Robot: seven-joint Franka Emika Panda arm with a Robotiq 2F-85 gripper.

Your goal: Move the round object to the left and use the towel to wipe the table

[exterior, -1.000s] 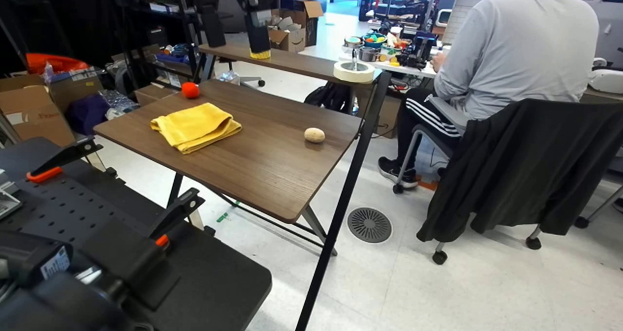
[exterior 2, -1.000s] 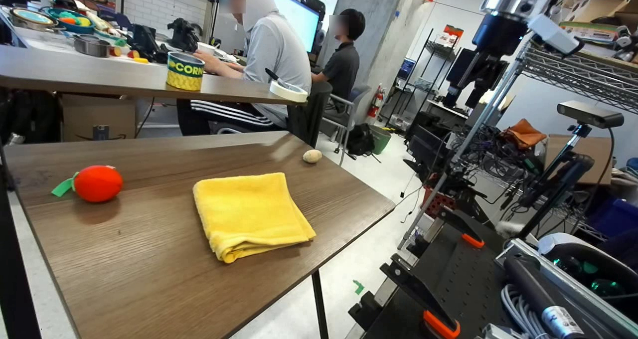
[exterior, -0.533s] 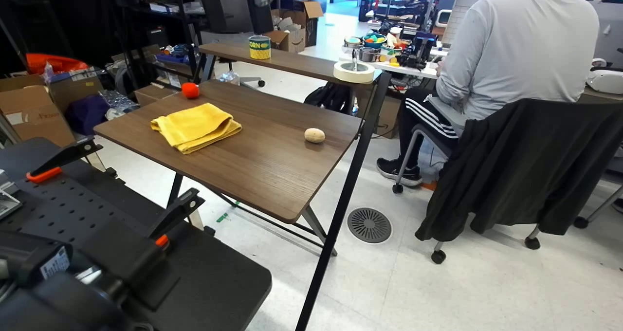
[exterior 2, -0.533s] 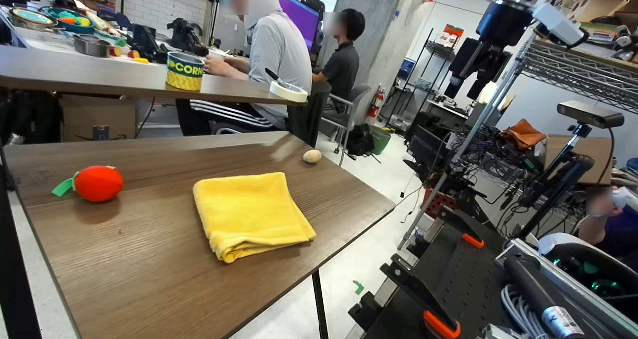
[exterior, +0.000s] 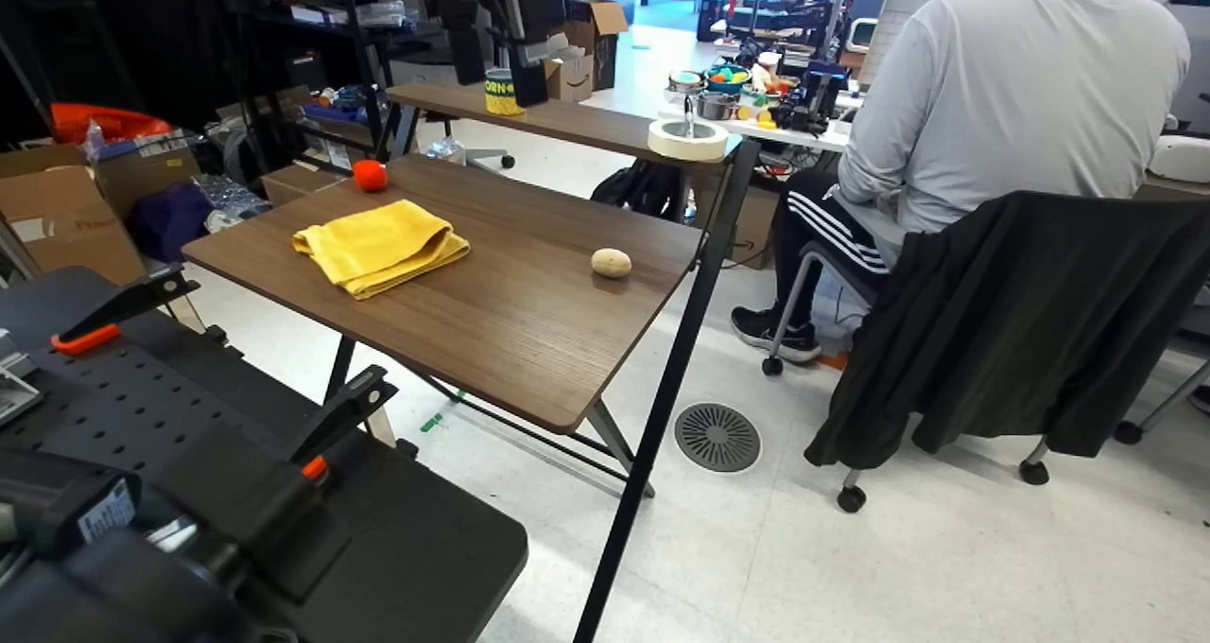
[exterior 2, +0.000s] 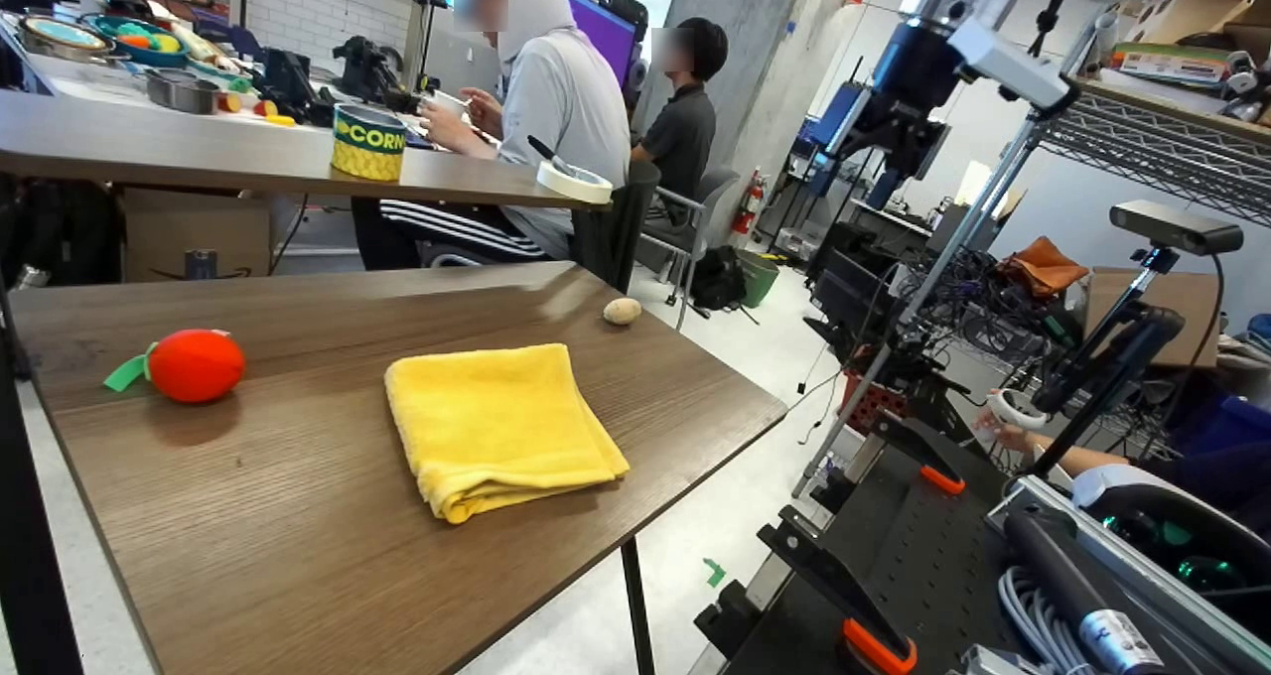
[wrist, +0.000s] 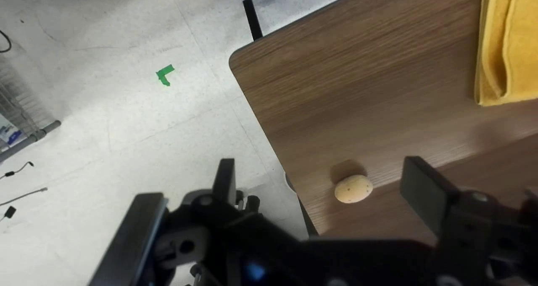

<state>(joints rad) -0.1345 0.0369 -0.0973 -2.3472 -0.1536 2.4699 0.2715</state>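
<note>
Tan and speckled, the potato-shaped ball point(wrist: 354, 189) rests near an edge of the dark brown wooden table point(wrist: 336, 92), well apart from my claw point(wrist: 315, 172). I have my fingers point(wrist: 424, 189) spread wide, as the wrist view shows, with just air between them and nothing touched. Both exterior views show me the folded yellow towel point(exterior 2: 501, 427) whole on the tabletop; the wrist view catches only one end of it, at its right border. Only the exterior views take in the red-orange ball point(exterior 2: 196, 365) on the table, and the corn can point(exterior 2: 367, 144) and tape roll point(exterior 2: 586, 191) on the raised shelf point(exterior 2: 248, 181). That ball's green tab point(exterior 2: 124, 373) stands out in an exterior view. In an exterior view, my dark finger point(exterior: 531, 74) hides part of the can.
</note>
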